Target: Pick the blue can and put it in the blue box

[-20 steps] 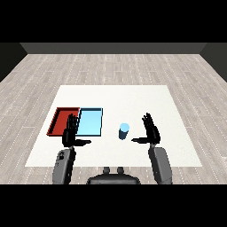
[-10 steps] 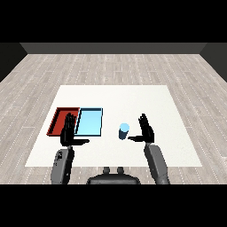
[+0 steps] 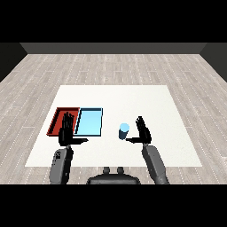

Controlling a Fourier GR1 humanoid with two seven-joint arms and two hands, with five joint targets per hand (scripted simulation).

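Note:
The blue can stands upright on the white table, to the right of the light blue tray. My right hand is just right of the can, fingers straight and thumb pointing toward it, with a small gap between them. My left hand is held up with straight fingers over the near edge where the red tray and the light blue tray meet, holding nothing.
The two trays lie side by side at the left of the white table. Grey wooden floor surrounds the table.
My right hand has moved left toward the blue can. The left hand has moved a little to the left, and the can has stayed where it was.

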